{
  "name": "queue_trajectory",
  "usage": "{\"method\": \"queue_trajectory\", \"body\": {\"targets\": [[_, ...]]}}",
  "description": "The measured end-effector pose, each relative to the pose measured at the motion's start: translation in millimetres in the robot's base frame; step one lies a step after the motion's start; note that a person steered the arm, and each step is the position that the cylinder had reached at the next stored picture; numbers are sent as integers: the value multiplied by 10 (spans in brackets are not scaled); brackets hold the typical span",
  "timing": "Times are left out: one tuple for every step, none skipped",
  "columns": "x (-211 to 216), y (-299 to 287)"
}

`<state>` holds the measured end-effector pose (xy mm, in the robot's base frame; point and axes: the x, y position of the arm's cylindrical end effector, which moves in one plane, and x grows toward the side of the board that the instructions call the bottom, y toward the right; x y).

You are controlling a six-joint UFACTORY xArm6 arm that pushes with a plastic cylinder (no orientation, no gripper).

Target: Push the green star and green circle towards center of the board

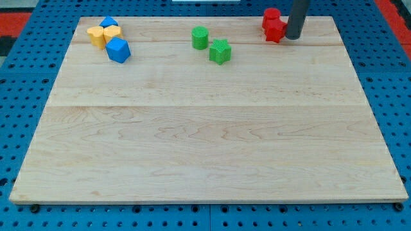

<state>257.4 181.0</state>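
Pale wooden board (pixel 205 147) on a blue pegboard surface (pixel 26 77). Green circle block (pixel 200 38) and green star block (pixel 219 51): near the view's top edge, centre-left, just beside each other, star lower right. Two red blocks (pixel 273 25): top right, touching, shapes unclear. Dark rod, no jaws fitted; its tip (pixel 293 37) sits just right of the red blocks, well apart from the green pair. Top left cluster: two yellow blocks (pixel 104 34), small blue block (pixel 108 22), larger blue block (pixel 118 50).
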Motion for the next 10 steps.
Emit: {"method": "queue_trajectory", "body": {"targets": [[76,-140],[305,-313],[497,-485],[613,-716],[670,-1060],[834,-1405],[950,-1793],[1171,-2288],[971,-2431],[572,-2507]]}}
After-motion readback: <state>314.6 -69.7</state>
